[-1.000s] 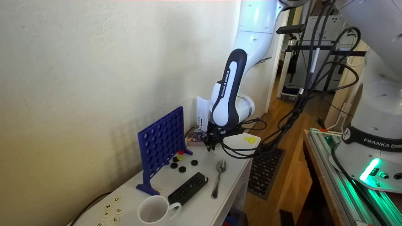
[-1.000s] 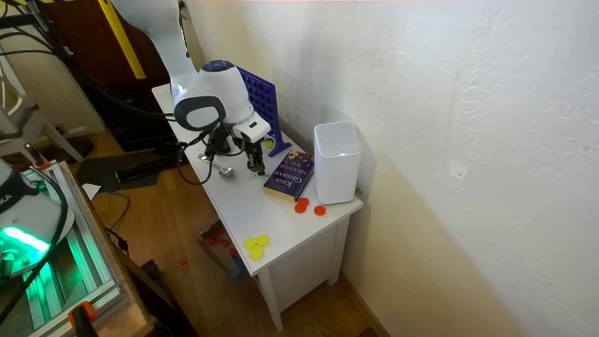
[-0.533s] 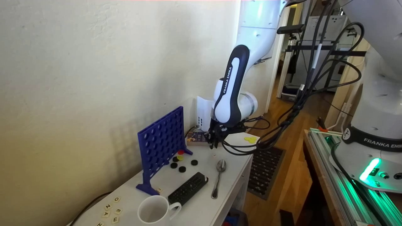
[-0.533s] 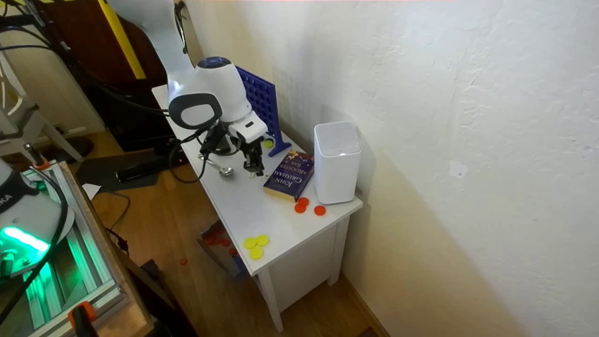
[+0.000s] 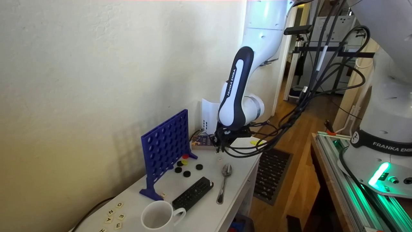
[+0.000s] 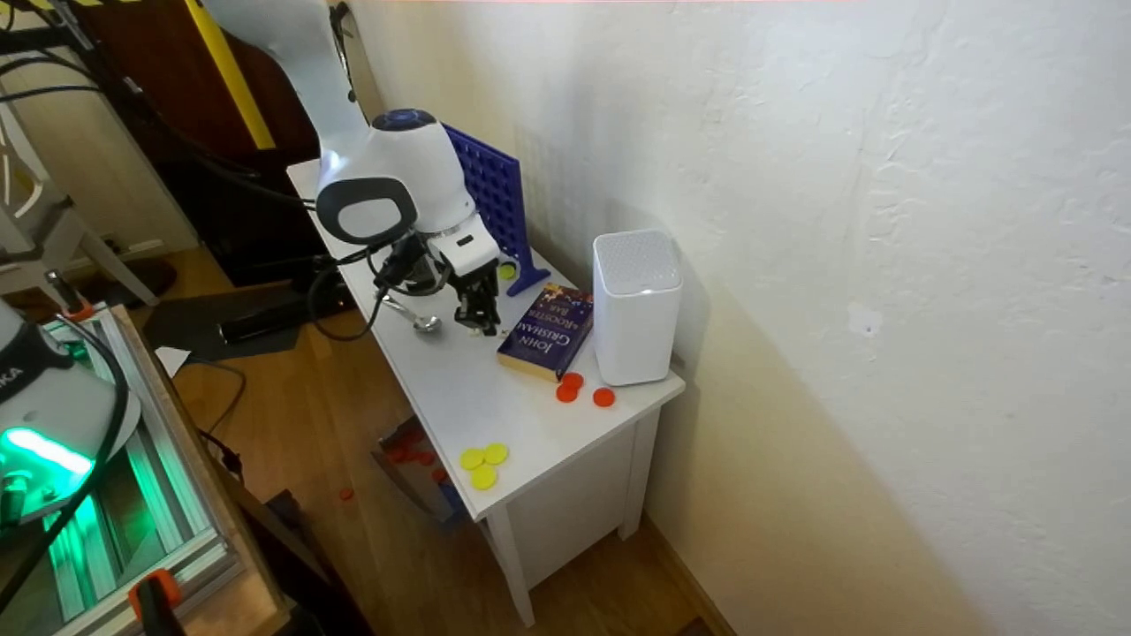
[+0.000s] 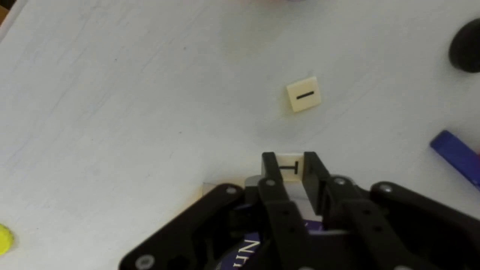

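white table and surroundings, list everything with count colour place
rectangular table: 1, white, by wall
upright plastic grid: 1, blue, on table
handled mug: 1, white, on table
button remote: 1, black, beside mug
metal spoon: 1, silver, beside remote
paperback book: 1, purple, flat on table
upright box: 1, white, beside book
flat round discs: 4 black, 4 yellow, at least 5 red, table and floor
square letter tiles: at least 9, cream, near mug, grid, gripper
bundled cables: several, black, beside arm
jointed robot arm: 1, white and black, above table
two-fingered gripper: 1, black, one letter tile between its fingertips, grip unclear
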`<state>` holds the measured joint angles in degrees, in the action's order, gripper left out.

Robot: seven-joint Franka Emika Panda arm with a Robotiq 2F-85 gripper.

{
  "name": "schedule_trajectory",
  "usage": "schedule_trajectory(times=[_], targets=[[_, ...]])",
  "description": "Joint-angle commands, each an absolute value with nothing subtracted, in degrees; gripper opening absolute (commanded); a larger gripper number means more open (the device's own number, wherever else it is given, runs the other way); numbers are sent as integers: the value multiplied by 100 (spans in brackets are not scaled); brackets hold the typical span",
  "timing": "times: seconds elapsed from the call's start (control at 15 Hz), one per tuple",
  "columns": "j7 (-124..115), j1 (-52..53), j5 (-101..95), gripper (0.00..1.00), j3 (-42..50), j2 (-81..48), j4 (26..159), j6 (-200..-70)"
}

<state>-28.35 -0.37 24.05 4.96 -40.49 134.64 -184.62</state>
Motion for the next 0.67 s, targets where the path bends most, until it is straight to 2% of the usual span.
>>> schedule_trajectory(times=[0.0,0.6], targets=[[-3034,53,2683,5,566,-4129,13376,-18344],[-3354,205,2689,5,804,-4403,13012,-18111]])
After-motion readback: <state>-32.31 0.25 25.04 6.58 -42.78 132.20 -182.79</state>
